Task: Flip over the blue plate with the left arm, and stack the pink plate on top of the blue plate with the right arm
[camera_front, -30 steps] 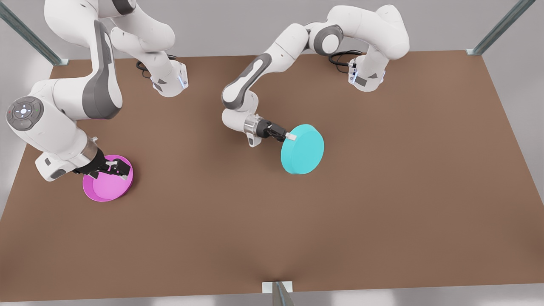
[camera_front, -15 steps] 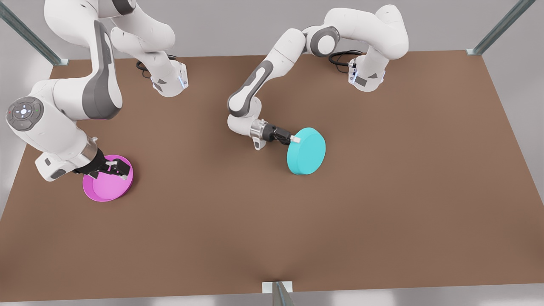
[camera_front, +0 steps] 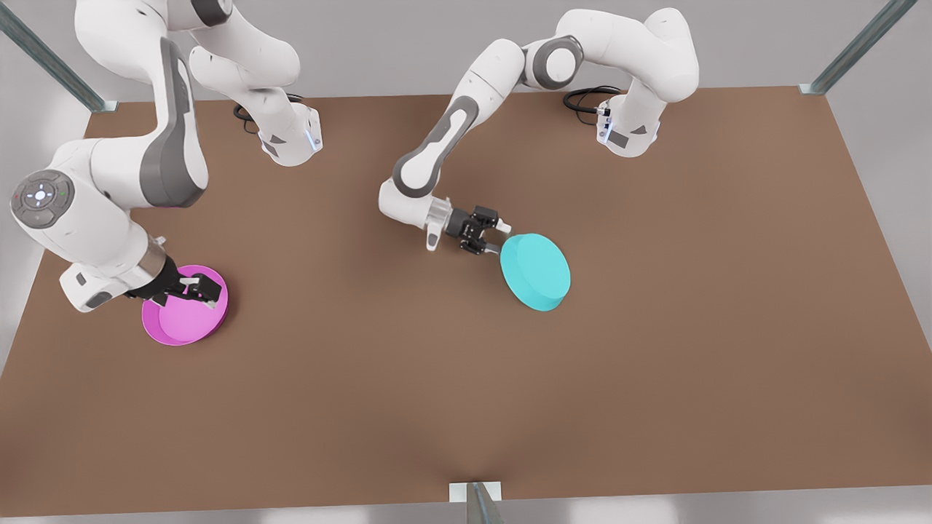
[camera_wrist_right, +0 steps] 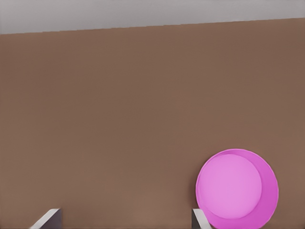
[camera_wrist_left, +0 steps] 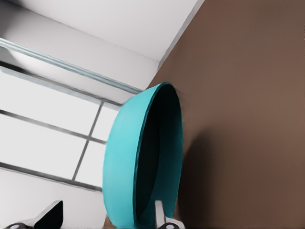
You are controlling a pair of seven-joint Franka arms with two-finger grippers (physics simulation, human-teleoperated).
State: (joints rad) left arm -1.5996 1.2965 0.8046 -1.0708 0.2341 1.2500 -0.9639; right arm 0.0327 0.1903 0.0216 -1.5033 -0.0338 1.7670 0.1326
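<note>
Brown tabletop point(camera_front: 655, 364) under both plates, grey walls point(camera_front: 408, 51) behind.

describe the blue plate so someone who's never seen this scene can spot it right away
On the brown table, look near the middle, a little toward the front view's right. The blue plate is there, tipped up on its edge, just beyond the open fingertips of the left gripper. It is the turquoise dish; the pink plate sits hollow side up far off at the front view's left.

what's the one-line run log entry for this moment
left gripper: open, beside blue plate | blue plate: tipped up on its edge | right gripper: open over pink plate
</note>
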